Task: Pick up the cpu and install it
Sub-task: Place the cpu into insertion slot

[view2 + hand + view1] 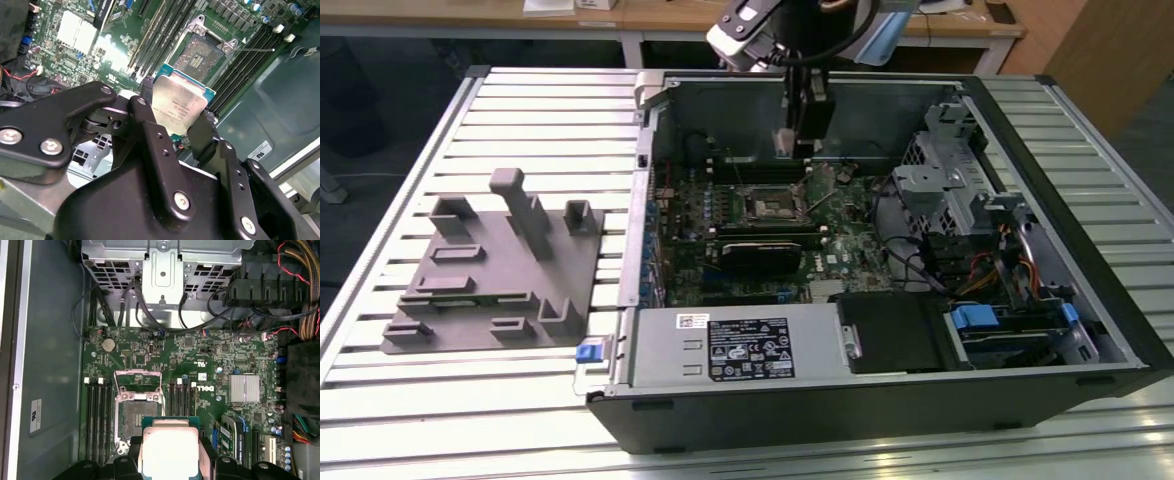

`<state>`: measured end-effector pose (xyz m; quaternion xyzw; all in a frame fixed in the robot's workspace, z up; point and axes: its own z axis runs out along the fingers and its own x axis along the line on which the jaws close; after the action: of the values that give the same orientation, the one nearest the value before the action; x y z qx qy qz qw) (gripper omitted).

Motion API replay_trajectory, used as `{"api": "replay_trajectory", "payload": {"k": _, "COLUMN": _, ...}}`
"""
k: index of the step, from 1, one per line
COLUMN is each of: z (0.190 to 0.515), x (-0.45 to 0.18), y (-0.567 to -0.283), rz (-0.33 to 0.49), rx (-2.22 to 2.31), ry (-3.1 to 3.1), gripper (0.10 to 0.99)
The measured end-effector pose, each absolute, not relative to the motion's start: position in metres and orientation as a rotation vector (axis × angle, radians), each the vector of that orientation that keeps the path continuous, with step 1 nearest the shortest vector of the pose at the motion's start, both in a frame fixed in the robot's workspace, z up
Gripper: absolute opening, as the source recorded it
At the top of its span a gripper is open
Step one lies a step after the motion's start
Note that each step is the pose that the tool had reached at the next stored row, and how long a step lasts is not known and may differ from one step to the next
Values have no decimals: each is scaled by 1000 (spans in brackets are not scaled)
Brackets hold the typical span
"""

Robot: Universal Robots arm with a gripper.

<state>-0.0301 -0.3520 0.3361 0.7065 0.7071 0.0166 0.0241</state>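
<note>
Two black jaws clamp one cpu point(179, 104) above one open socket point(202, 52) on one motherboard point(200, 347).

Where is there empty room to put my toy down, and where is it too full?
The slatted table is bare beyond the grey fixture, in front of it, and at the exterior view's right of the computer case. Inside the case it is crowded: motherboard, cables, and the claw holding the cpu near the open socket.

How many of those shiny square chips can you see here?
1. The chip is gripped in the end effector, close to the empty socket on the green board; others could be hidden inside the case.
</note>
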Motion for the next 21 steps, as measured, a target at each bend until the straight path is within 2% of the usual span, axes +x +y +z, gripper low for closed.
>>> {"api": "replay_trajectory", "payload": {"k": 21, "z": 312, "x": -35, "y": -352, "rz": 44, "rx": 2183, "ry": 2185, "gripper": 533}}
